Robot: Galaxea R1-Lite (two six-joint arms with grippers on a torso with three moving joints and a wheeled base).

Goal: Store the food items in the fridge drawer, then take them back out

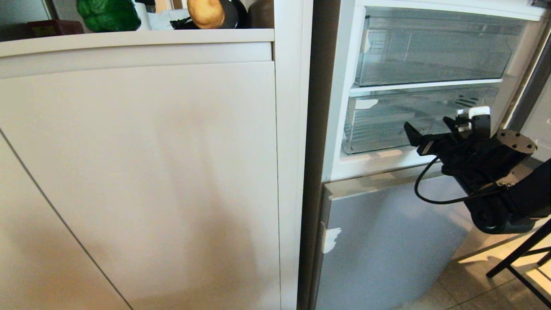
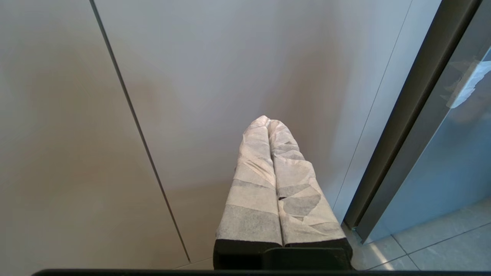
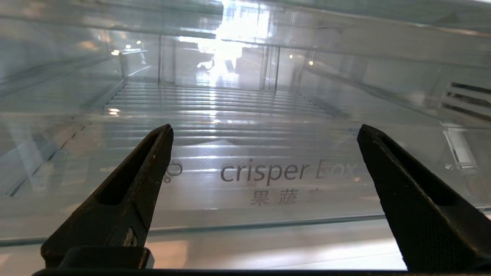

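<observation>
The green bell pepper (image 1: 107,15) and the tan potato (image 1: 205,12) sit on the counter above the beige cabinet, far left of the fridge. The fridge stands open, and its lower clear drawer (image 1: 379,129), marked "crisper Box" (image 3: 268,172), looks empty. My right gripper (image 1: 432,129) hovers just in front of that drawer's front wall. Its black fingers (image 3: 153,153) are spread wide around nothing, so the right gripper (image 3: 264,130) is open. My left gripper (image 2: 268,119), wrapped in white tape, is shut on nothing and points at a cabinet door.
A second clear drawer (image 1: 430,51) sits above the crisper. The silver-blue lower fridge door (image 1: 387,241) is closed beneath my right arm. A dark red box (image 1: 54,28) stands on the counter's left end. A black stand leg (image 1: 521,254) crosses the tiled floor at the right.
</observation>
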